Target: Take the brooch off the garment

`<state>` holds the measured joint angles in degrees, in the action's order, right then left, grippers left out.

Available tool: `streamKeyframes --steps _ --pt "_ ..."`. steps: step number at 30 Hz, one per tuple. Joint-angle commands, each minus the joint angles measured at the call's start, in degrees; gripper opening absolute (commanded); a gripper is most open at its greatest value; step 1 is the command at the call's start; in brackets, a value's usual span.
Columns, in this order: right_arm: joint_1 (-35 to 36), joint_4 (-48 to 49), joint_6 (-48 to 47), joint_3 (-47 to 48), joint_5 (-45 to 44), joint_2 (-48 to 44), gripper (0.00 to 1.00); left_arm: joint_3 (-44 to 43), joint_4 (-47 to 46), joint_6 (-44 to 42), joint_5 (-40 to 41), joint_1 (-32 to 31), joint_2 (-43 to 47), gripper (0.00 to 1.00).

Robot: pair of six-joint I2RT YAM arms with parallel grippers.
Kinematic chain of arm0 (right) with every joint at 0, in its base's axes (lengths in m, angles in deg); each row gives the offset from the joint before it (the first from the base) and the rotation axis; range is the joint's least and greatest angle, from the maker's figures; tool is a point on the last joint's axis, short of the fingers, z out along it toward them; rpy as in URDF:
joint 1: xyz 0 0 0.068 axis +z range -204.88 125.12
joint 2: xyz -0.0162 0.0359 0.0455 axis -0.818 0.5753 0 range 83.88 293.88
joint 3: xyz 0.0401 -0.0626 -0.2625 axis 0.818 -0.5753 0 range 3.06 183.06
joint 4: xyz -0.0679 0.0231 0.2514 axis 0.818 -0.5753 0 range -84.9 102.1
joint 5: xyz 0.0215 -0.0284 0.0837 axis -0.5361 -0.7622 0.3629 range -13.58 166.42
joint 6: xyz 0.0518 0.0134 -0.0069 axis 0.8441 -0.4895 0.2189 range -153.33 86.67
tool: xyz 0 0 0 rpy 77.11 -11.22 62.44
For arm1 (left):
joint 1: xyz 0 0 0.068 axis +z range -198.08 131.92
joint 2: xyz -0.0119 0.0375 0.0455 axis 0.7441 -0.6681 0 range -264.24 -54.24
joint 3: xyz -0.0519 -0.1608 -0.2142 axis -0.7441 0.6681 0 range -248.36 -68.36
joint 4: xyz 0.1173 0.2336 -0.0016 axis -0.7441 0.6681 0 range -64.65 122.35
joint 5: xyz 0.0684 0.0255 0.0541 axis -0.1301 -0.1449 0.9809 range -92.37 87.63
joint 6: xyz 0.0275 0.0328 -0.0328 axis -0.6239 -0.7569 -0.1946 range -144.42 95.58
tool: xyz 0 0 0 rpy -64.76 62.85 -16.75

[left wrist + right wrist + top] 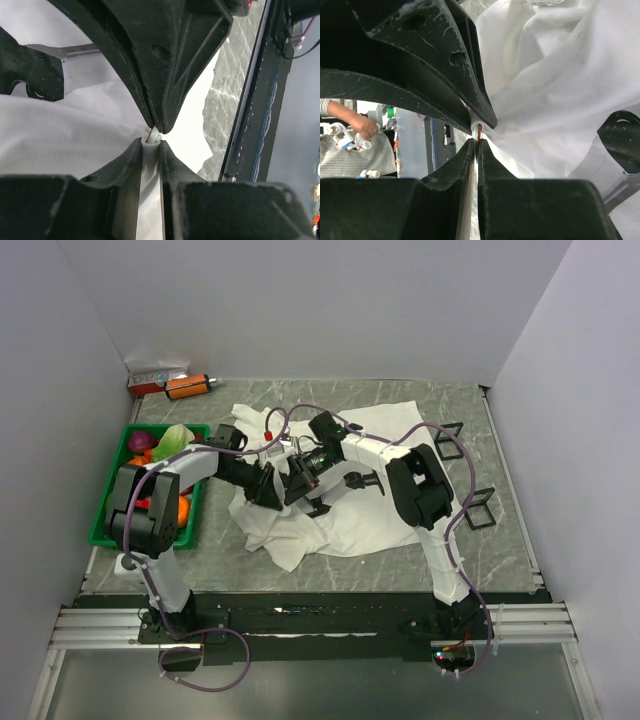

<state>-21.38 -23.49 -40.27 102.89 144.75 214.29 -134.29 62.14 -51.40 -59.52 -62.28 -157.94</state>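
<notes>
**Gently does it: a straight pull against a firm hold**

Top view: the left gripper [274,490] and the right gripper [297,484] meet tip to tip over the left part of the white garment [350,525]. Their bodies hide the brooch here.

Left wrist view: the left fingers [125,170] stand nearly together, with a fold of garment filling the narrow gap. A sliver of the brooch [151,134] shows just above, at the right gripper's tips.

Right wrist view: the right fingers [455,165] are pressed together, apparently on that orange sliver, with cloth crowding in from the right.

The step probably goes best if the left gripper pins the cloth close to the brooch. The right gripper should then draw away slowly along the pin's line, without twisting. If the cloth tents and follows, the hold needs resetting.
</notes>
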Motion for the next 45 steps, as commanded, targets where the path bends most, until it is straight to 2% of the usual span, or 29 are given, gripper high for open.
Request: streamKeyframes --steps 1,5,13,17,19,21,29,32,33,35,36,37,40,45 --pt "0.25 0.44 0.08 0.36 1.54 -2.44 0.0 -0.52 -5.5 2.55 -0.86 -0.22 0.08 0.17" --pt "0.34 0.79 0.43 0.45 1.8 -2.44 0.0 0.01 -7.87 4.82 -0.16 -0.92 0.16 0.14" --pt "1.22 2.45 2.45 0.72 2.59 -2.44 0.0 1.94 -11.83 6.94 3.79 -3.56 1.48 0.01" --pt "1.31 3.34 3.51 0.89 2.86 -2.18 0.0 4.05 -15.61 9.31 8.08 -5.05 3.41 0.06" --pt "1.4 3.51 3.86 0.98 3.03 -2.18 0.0 6.07 -19.82 10.98 11.25 -6.1 5.26 0.14" --pt "1.31 3.6 3.86 0.89 3.12 -2.18 0.0 7.65 -21.93 12.56 14.5 -6.54 7.01 0.19" --pt "1.31 3.51 3.86 0.98 3.38 -2.0 0.0 8.98 -26.6 15.99 25.06 -6.72 8.95 0.18" --pt "1.4 3.69 3.95 0.89 3.3 -1.83 0.0 9.15 -25.91 15.91 23.59 -6.72 9.48 0.3" --pt "1.31 3.52 4.13 0.89 3.03 -1.83 0.0 8.72 -25.03 15.21 20.96 -6.72 9.48 0.39" --pt "1.13 3.43 4.21 0.63 2.77 -1.82 0.0 7.14 -22.4 13.54 12.7 -6.63 9.92 0.47" --pt "0.87 3.17 3.78 0.45 2.68 -1.83 0.0 6.18 -18.99 12.84 10.58 -6.63 10.7 0.69" --pt "0.61 2.64 3.51 0.19 2.68 -2.0 0.0 5.21 -16.52 11.35 8.91 -6.63 11.23 0.79" --pt "-0.71 0.36 1.93 -0.69 3.12 -2.09 0.0 1.69 -9.56 8.19 7.75 -6.46 14.04 0.85" --pt "-3.25 -2.81 0.0 -2.62 3.73 -2.44 0.0 2.21 -6.74 5.27 12.83 -5.4 19.31 0.83"
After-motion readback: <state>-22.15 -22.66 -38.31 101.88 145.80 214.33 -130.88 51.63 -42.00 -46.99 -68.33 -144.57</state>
